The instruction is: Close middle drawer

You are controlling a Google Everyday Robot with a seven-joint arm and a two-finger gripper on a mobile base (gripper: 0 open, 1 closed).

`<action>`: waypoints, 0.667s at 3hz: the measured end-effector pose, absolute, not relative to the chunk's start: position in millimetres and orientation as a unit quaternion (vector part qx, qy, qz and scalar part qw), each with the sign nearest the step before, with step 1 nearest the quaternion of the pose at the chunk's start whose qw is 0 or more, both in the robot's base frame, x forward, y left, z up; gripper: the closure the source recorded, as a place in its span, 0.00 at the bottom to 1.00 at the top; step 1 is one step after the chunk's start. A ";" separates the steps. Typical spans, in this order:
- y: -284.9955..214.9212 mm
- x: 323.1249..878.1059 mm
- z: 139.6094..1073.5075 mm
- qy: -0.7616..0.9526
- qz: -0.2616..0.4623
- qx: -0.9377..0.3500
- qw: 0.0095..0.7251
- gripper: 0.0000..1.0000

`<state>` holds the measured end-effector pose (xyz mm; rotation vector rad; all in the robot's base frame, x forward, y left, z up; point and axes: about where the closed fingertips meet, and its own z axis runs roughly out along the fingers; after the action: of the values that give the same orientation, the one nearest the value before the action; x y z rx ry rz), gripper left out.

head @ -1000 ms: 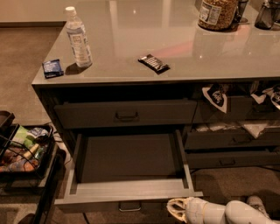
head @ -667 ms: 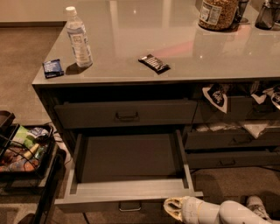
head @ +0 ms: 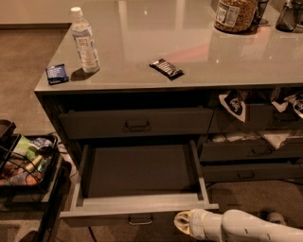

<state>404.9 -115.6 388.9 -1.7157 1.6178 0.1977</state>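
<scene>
Grey counter [head: 142, 42] | middle drawer [head: 137, 172] open | claw [head: 182, 223] just below its front's right end | state: cannot tell

Gripper [head: 182, 223] low in view, right of centre: rounded, cream-yellow end, brown-shaded at the tip. Arm [head: 246, 228] behind it: glossy white, smooth tubular segments, ring seam between them.

My gripper [head: 185, 223] sits low, just before the front of the middle drawer [head: 137, 210] and right of its handle [head: 140, 220]. That drawer juts out below the top drawer [head: 135, 124]. On the counter [head: 199, 47] above, a bottle [head: 85, 40] stands at the left with a box [head: 57, 73] further left, a bar [head: 166, 68] mid-front, and a jar [head: 235, 14] behind at the right. A cart [head: 28, 163] stands left of the drawers.
</scene>
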 end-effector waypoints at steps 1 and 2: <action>-111.4 418.8 385.9 0.644 0.072 -0.661 0.378 1.00; -110.6 466.5 394.9 0.650 0.064 -0.641 0.404 1.00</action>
<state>466.5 -110.6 394.9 -1.6186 1.6406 0.1607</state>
